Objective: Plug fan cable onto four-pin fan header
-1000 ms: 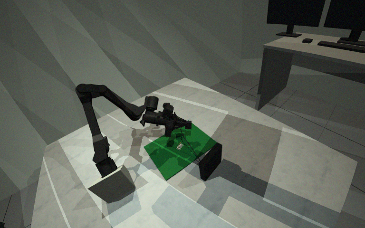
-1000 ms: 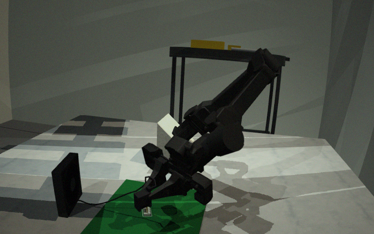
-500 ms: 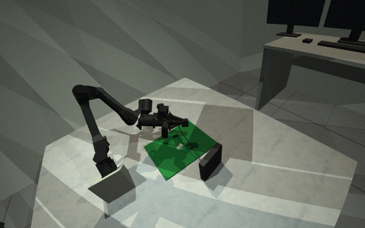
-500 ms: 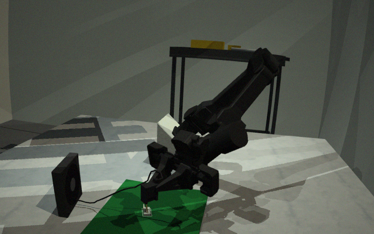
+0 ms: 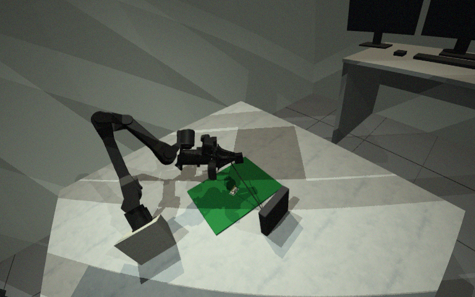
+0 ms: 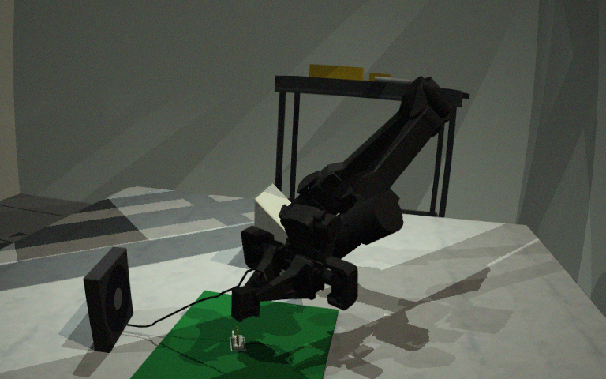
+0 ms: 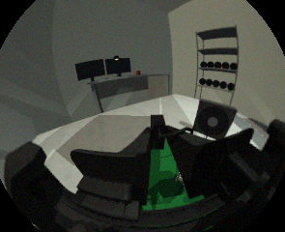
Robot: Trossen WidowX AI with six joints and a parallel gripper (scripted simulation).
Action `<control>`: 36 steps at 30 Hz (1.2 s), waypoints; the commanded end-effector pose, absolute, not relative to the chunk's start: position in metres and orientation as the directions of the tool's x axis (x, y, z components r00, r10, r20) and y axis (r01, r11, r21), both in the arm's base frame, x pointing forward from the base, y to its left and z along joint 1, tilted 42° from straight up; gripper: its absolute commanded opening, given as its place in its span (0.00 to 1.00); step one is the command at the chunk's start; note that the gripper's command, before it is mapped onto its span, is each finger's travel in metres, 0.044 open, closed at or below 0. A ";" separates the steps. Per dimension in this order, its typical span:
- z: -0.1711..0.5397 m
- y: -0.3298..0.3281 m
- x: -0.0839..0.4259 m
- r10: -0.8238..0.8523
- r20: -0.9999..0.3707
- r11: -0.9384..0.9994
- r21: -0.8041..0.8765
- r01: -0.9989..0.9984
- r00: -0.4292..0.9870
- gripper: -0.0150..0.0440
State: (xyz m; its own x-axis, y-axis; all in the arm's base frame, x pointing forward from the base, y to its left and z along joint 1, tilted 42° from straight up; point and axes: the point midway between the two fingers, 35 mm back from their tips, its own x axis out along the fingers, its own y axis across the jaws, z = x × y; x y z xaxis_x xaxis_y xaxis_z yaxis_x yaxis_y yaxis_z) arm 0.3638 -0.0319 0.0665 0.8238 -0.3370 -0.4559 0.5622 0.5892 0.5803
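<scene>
My gripper (image 5: 239,158) (image 6: 245,304) (image 7: 156,130) is shut on the cable plug. The plug is dark and mostly hidden between the fingertips. The gripper hangs above the green board (image 5: 218,222) (image 6: 167,361) (image 7: 167,157), tilted close to level. The pale four-pin fan header (image 5: 232,193) (image 6: 236,343) (image 7: 180,178) stands on the board with its pins bare, below the fingertips and apart from them. The thin black cable (image 5: 247,185) (image 6: 181,308) runs from the fingers to the black fan (image 5: 274,211) (image 6: 107,300) (image 7: 213,121), which stands upright beside the board.
The arm's pale wedge-shaped base (image 5: 146,241) (image 6: 270,211) stands on the marble table (image 5: 343,250) (image 6: 29,314). A desk with monitors (image 5: 383,16) (image 7: 90,70) and a rack (image 7: 216,52) stand away from the table. Shadows cross the board.
</scene>
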 end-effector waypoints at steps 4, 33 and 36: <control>0.068 -0.032 0.364 -0.333 -0.455 0.594 0.579 0.559 0.826 0.25; 0.063 -0.023 0.362 -0.340 -0.457 0.585 0.582 0.565 0.822 0.25; 0.062 -0.021 0.362 -0.340 -0.457 0.585 0.582 0.565 0.822 0.25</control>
